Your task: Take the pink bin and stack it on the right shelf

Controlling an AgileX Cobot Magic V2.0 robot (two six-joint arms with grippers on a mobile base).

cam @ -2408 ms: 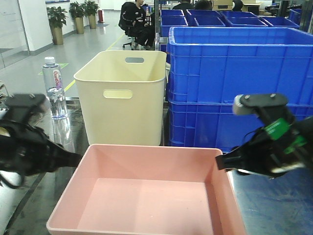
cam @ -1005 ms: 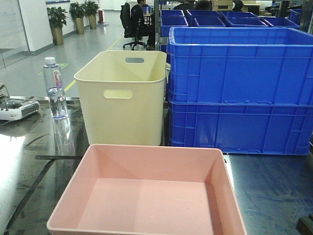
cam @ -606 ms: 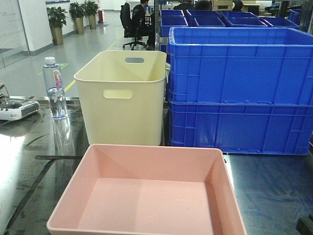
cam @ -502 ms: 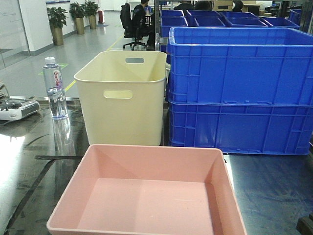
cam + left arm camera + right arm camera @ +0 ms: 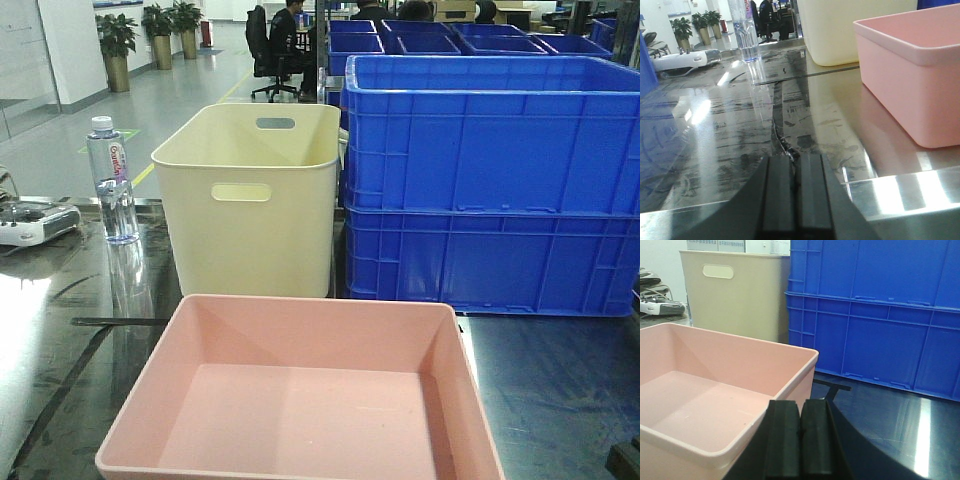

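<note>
your pink bin (image 5: 300,400) sits empty on the dark shelf (image 5: 80,330), just in front of the cream bin (image 5: 250,200). both grippers, left (image 5: 795,192) and right (image 5: 801,437), are pressed together, holding nothing.

Pink bin (image 5: 300,400), blue crates (image 5: 490,180), cream bin (image 5: 250,200)

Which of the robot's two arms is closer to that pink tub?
Right. Its gripper sits just outside the pink tub, beside its right rim; the left gripper sits farther off to the tub's left.
</note>
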